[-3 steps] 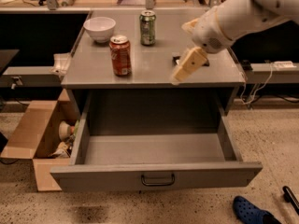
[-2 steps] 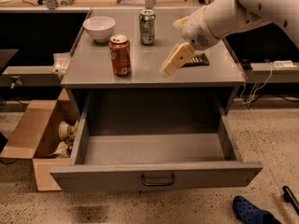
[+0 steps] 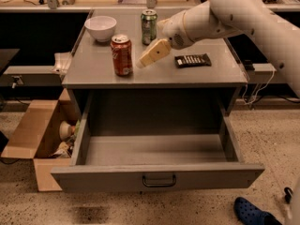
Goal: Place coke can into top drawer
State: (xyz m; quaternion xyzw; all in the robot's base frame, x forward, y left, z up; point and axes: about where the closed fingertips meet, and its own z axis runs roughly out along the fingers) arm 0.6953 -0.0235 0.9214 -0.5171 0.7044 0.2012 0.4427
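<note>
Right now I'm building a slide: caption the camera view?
Gripper hovers beside the coke can on the cabinet top, above the open, empty top drawer.

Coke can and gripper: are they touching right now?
Apart. The camera view shows a narrow strip of grey cabinet top between the coke can and the gripper, which hangs close beside it.

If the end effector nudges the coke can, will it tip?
Upright and narrow, the coke can likely tips under a high nudge, then may roll. Its smooth side could slip. The end effector hovers beside it, apart.
</note>
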